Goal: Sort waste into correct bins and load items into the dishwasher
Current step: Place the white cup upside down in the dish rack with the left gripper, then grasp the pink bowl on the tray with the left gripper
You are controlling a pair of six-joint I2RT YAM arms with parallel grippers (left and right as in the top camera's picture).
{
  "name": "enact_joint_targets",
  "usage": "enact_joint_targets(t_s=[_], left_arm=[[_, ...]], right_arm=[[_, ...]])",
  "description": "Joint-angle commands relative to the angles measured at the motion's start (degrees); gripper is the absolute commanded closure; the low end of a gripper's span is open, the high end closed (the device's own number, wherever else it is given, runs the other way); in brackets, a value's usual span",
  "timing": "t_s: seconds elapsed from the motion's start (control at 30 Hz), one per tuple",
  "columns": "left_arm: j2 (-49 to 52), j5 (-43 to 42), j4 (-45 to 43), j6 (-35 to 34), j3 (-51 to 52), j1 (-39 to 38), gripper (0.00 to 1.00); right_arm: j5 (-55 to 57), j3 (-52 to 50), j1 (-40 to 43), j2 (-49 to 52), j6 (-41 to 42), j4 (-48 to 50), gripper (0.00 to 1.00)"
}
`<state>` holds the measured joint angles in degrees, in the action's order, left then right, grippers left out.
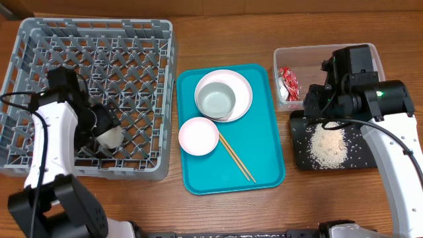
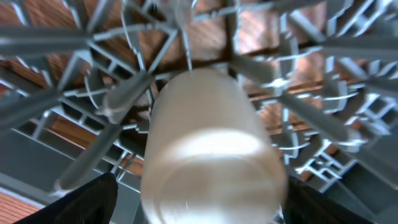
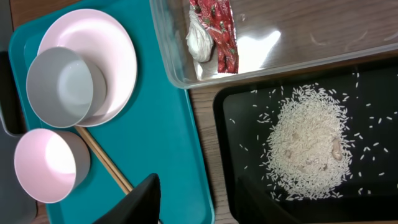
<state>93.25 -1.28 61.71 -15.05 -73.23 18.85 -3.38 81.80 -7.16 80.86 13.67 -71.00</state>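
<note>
Small white cup (image 2: pixel 208 143) stands upside down in the large grey lattice dish rack (image 1: pixel 39 39), between the left gripper's (image 1: pixel 106 132) spread fingers (image 2: pixel 93 199).
They stand clear of it, cropped at the frame edge. The right gripper (image 3: pixel 199 202) hangs part-open and empty over the shallow black tray (image 3: pixel 373 124); one finger is lost against it.

Item 1: tabletop (image 1: pixel 218 33). Brown wood, with the grain running left to right in the overhead view. A paler band runs along its far edge. The surface has a slight sheen, and it fills the whole overhead view as the ground everything stands on.

Item 2: teal tray (image 1: pixel 264 119). Plastic and rectangular, with rounded corners and a low raised rim. It lies flat on the tabletop near the middle, long sides running front to back, turned slightly off square. In the right wrist view (image 3: pixel 168 124) its smooth, unmarked surface fills the left part of the picture.
</note>
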Motion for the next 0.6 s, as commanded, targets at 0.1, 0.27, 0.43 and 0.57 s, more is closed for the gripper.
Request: enact_joint_targets(t_s=[0.1, 0.27, 0.43, 0.57], left_arm=[[-8.8, -4.8, -1.9, 1.2, -3.5, -3.0, 0.16], [-11.5, -9.3, -4.5, 3.9, -3.4, -12.2, 0.17], [-11.0, -8.6, -6.7, 7.7, -3.4, -24.7, 0.2], [-9.0, -5.8, -9.6, 10.0, -3.4, -36.1, 0.2]], right_arm=[[0.7, 1.4, 0.2, -0.4, 0.0, 0.5, 0.56], [0.7, 1.4, 0.2, -0.4, 0.0, 0.5, 0.53], [0.8, 1.4, 0.2, -0.4, 0.0, 0.4, 0.53], [0.7, 1.4, 0.2, -0.4, 0.0, 0.4, 0.53]])
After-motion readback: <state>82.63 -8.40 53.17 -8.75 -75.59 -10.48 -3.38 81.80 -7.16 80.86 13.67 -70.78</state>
